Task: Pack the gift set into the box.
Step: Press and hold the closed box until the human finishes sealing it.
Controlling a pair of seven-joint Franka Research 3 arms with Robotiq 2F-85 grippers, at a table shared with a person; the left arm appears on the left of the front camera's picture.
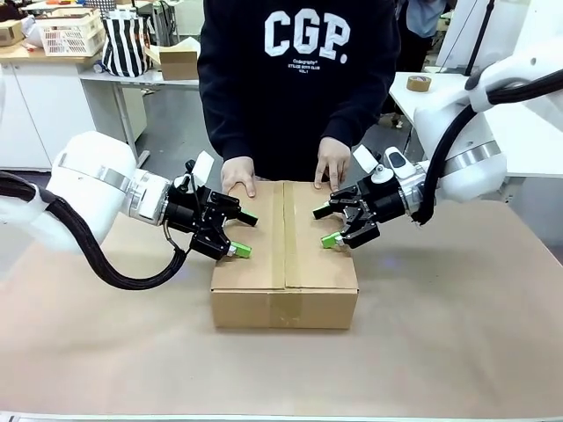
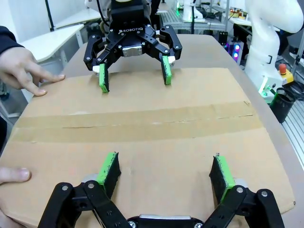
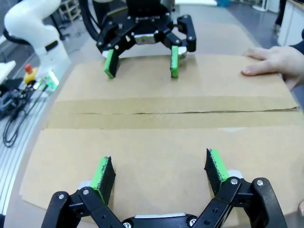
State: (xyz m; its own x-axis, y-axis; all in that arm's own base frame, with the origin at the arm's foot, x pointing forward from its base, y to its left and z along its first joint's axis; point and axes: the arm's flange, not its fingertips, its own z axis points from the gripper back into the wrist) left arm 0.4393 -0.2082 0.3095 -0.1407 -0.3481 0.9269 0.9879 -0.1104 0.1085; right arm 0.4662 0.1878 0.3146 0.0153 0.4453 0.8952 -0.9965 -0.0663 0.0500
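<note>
- Two black two-finger grippers with green pads are held at the sides of one carton, the left gripper (image 1: 244, 235) at its left and the right gripper (image 1: 325, 226) at its right.
- One large rectangular box (image 1: 284, 255) of plain brown corrugated cardboard is set on the middle of the worktop (image 1: 457, 334), nearer the far edge. Its top flaps are folded shut and flat.
- One strip of smooth brown tape (image 2: 137, 126) is laid along the seam of the box, from its far edge over the top and down the near face.
- Each gripper is spread wide, with nothing between its fingers. The pads of both are seen in the wrist views over the matt cardboard top, facing each other across the tape. Whether any pad touches the cardboard cannot be told.
- Two hands are laid on the far edge of the box top by a person in a dark sweatshirt with white lettering, one hand (image 1: 237, 176) to the left of the tape and the other (image 1: 332, 164) to its right, both beyond the grippers.
- A dull, smooth brown sheet is spread over the worktop.
- Behind the person, one roll of brown tape (image 1: 419, 83) is seen on a white table at the right. At the left, one black-and-white striped bag (image 1: 123, 42), one white slatted basket (image 1: 70, 33) and one small brown cardboard box (image 1: 179, 60) are set on a white bench.
</note>
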